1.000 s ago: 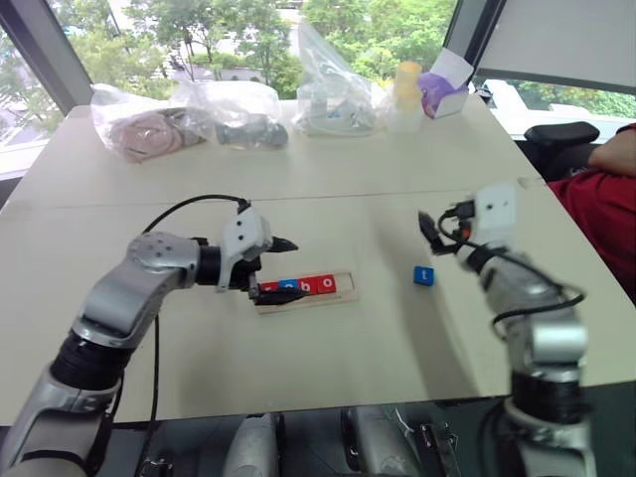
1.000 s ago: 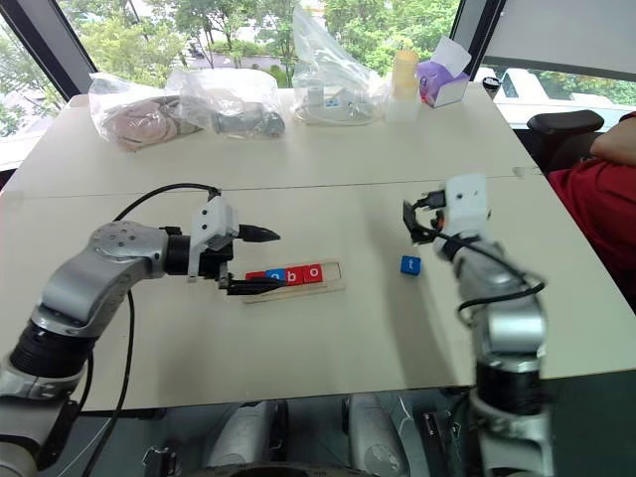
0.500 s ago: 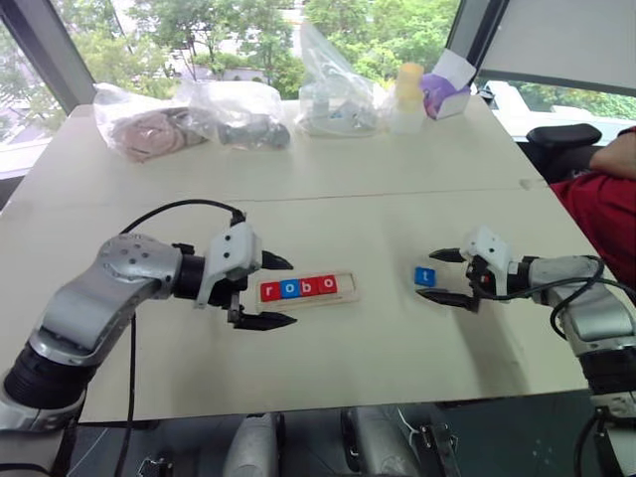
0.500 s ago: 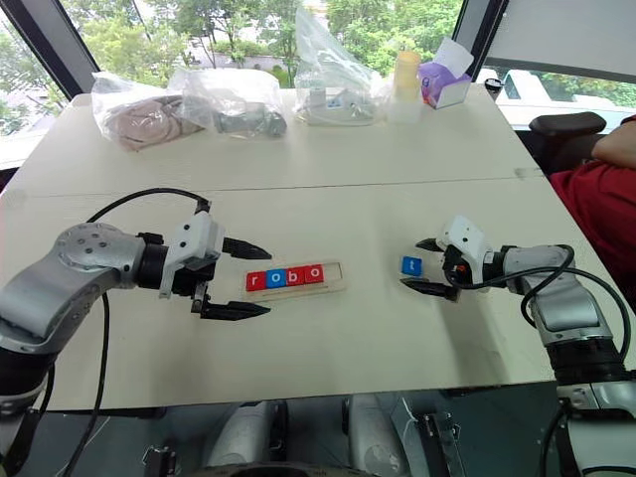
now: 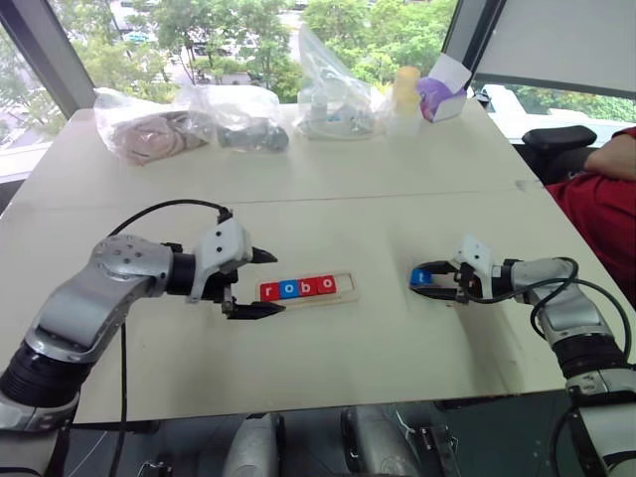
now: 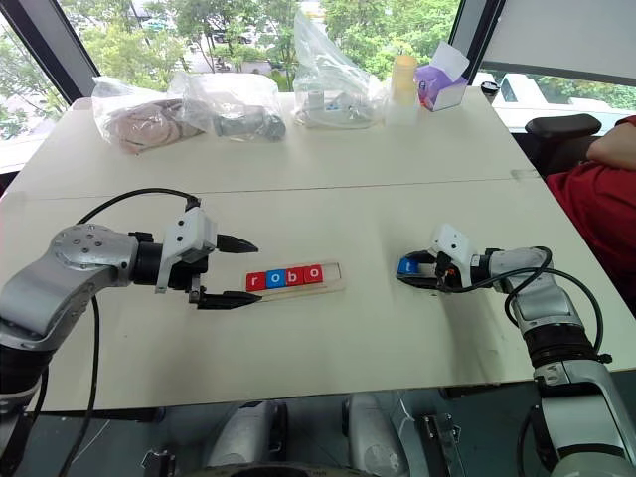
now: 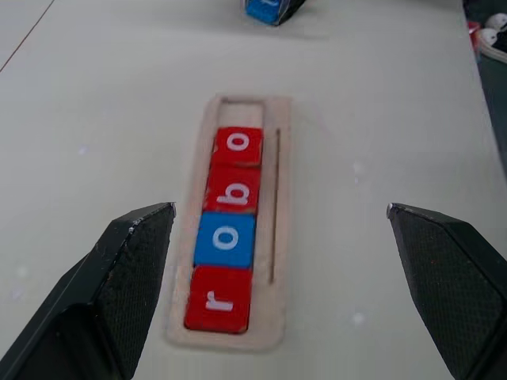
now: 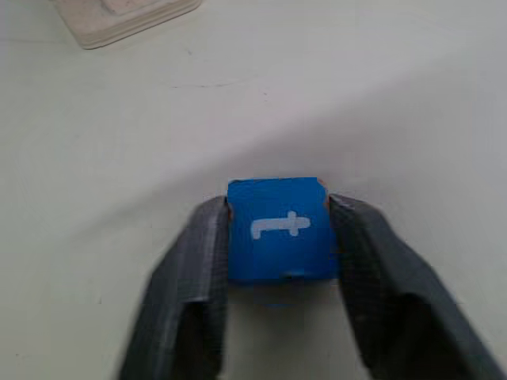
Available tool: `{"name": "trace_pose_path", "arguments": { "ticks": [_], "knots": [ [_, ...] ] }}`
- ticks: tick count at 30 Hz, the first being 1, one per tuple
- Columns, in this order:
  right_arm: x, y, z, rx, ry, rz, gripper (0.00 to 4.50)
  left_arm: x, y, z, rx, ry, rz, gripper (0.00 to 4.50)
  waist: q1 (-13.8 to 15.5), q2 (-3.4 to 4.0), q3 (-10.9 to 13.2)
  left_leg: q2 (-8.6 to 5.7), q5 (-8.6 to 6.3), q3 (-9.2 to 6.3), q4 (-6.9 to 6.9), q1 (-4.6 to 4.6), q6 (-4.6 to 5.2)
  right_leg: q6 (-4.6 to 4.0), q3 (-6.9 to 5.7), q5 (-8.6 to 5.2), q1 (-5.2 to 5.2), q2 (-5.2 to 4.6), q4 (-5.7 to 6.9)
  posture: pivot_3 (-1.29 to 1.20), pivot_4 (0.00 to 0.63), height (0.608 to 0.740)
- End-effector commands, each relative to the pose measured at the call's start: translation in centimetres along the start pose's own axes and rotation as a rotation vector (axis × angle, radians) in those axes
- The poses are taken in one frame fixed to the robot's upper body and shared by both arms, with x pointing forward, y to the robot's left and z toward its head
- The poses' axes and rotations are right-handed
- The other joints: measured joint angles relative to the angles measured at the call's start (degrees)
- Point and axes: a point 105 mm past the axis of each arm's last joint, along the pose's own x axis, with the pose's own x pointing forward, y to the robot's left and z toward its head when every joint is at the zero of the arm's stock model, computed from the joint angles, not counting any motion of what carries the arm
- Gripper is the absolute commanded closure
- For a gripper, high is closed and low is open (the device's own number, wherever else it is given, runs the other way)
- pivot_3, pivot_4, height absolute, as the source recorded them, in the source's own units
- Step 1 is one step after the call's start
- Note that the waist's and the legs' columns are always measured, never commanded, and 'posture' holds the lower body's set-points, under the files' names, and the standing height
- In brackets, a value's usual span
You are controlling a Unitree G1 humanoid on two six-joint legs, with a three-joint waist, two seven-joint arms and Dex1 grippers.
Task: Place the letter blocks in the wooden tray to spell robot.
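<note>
1. Blue "t" block [image 8: 279,229]: small flat square tile, glossy blue face with a white lowercase letter, sitting on the table well to the right of the tray.
2. Pinched on two opposite edges by the right gripper [image 6: 415,274], matte black tapered fingers [image 8: 190,277] pressed flat against its sides. So: clamped tight on the t tile, low over the tabletop.
3. Wooden tray [image 7: 279,237]: long narrow slab of pale, slightly rough light wood, thin raised rim, rounded corners, lying flat mid-table.
4. Inside it, four tiles in a row, edge to edge: red "r" [image 7: 218,298], blue "o" [image 7: 225,238], red "b" [image 7: 231,190], red "o" [image 7: 238,145]. Last slot [image 7: 242,112] at the right end bare, plain wood showing.
5. Left gripper [image 5: 260,282]: spread wide, nothing between the chunky black wedge-shaped fingers [image 7: 119,277], hanging just beside the tray's "r" end, not touching it.
6. Table [image 5: 378,348]: smooth cream matte top with a seam running across it behind the tray.
7. Far edge: crinkly clear plastic bags [image 5: 328,89] with stuff inside, a purple tissue box [image 5: 442,91] and a pale yellow cup-like thing [image 5: 405,84].
8. Red sleeve of a person [image 5: 601,199] at the right edge.
</note>
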Motion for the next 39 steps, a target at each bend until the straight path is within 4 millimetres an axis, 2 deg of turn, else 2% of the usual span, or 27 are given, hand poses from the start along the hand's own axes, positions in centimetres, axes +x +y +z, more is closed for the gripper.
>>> {"name": "trace_pose_path", "arguments": {
  "ticks": [1, 3, 6, 11, 15, 24, 39],
  "knots": [
    [0.1, -0.2, 0.3, 0.030, -0.009, -0.016, 3.31, -0.9, 0.5, 0.5, 0.035, -0.012, 0.037, 0.00, 0.02, 0.00, 0.00, 0.00, 0.00, 0.00, 0.00, 0.00, 0.00, 0.00, 0.00, 0.00, 0.00, -0.01, 0.00, 0.00, 0.150, 0.740],
    [1.1, 0.6, 3.5, 0.034, -0.110, 0.048, 3.31, -1.1, 0.8, -0.5, 0.025, 0.014, 0.059, 0.00, -0.11, 0.00, 0.00, 0.01, 0.00, -0.01, 0.01, 0.00, 0.00, 0.00, 0.01, 0.00, 0.00, -0.02, 0.01, 0.00, 0.150, 0.740],
    [2.6, 2.4, 6.3, 0.000, -0.171, 0.136, 3.31, -1.2, 1.1, -1.2, 0.016, 0.025, 0.069, 0.00, -0.19, 0.04, 0.02, 0.03, 0.00, 0.01, -0.05, 0.02, 0.00, 0.04, 0.03, 0.04, -0.11, 0.01, 0.11, 0.00, 0.150, 0.740],
    [4.8, 4.5, 8.7, -0.097, -0.191, 0.234, 3.31, -1.3, 0.9, -1.3, 0.008, 0.019, 0.065, 0.00, 0.11, 0.05, 0.03, 0.03, 0.00, -0.06, -0.10, -0.06, 0.00, 0.12, -0.01, 0.07, -0.16, 0.02, 0.10, 0.00, 0.150, 0.740],
    [6.3, 4.7, 9.4, -0.187, -0.182, 0.275, 3.31, -1.3, 0.8, -1.4, 0.006, 0.019, 0.071, 0.00, 0.24, 0.05, 0.03, 0.00, 0.00, -0.03, -0.06, -0.13, 0.00, 0.05, -0.01, 0.01, -0.16, -0.08, 0.02, 0.00, 0.150, 0.740],
    [7.6, 4.3, 9.5, -0.288, -0.141, 0.337, 3.31, -1.1, 0.6, -1.3, 0.002, 0.008, 0.086, 0.00, -0.01, 0.04, 0.03, 0.02, 0.00, -0.04, -0.08, -0.13, 0.00, 0.12, -0.02, 0.05, -0.18, -0.08, 0.03, 0.00, 0.150, 0.740],
    [8.6, 4.2, 8.1, -0.298, -0.115, 0.367, 3.31, -1.0, 0.4, -1.8, 0.004, 0.025, 0.107, 0.00, 0.02, 0.05, 0.03, 0.02, 0.00, -0.04, -0.10, -0.13, 0.00, 0.13, -0.02, 0.06, -0.19, -0.10, 0.04, 0.00, 0.150, 0.740]
  ]
}}
